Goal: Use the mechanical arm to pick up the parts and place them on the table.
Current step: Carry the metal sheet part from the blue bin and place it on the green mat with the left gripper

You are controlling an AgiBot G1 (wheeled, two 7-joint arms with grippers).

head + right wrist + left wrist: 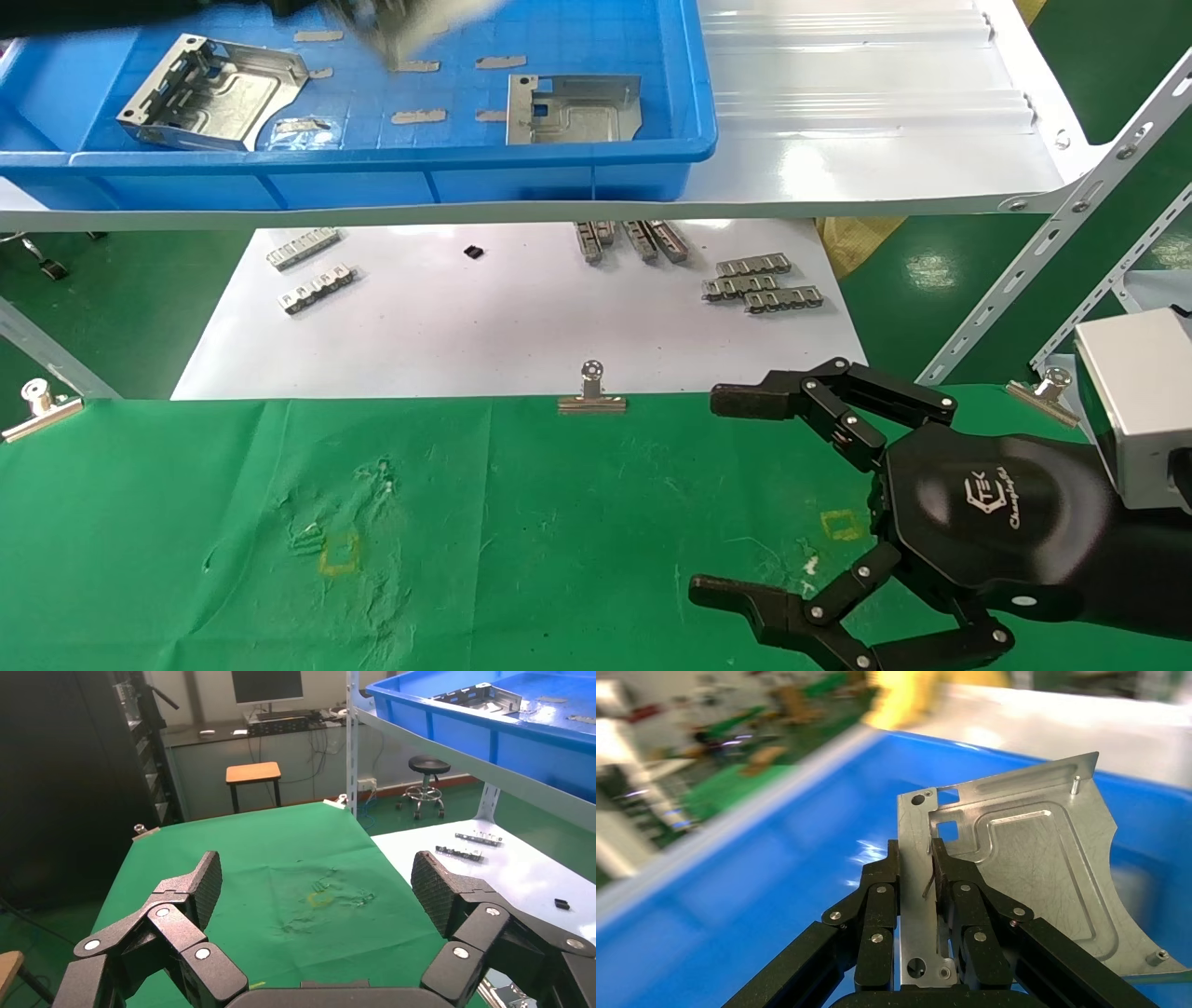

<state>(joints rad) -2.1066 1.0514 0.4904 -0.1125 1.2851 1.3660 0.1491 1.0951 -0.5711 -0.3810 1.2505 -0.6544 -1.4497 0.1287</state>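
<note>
The left tool (916, 871) is clamped shut on the folded edge of a stamped metal plate (1025, 860), holding it raised above the blue tray (772, 903) (in the head view it is only a blur at the top edge). Two more plates (212, 91) (573, 109) lie flat in the tray (391, 172). The right tool (745, 499) hovers wide open and empty over the green-clothed surface (521, 540), near its right end.
</note>
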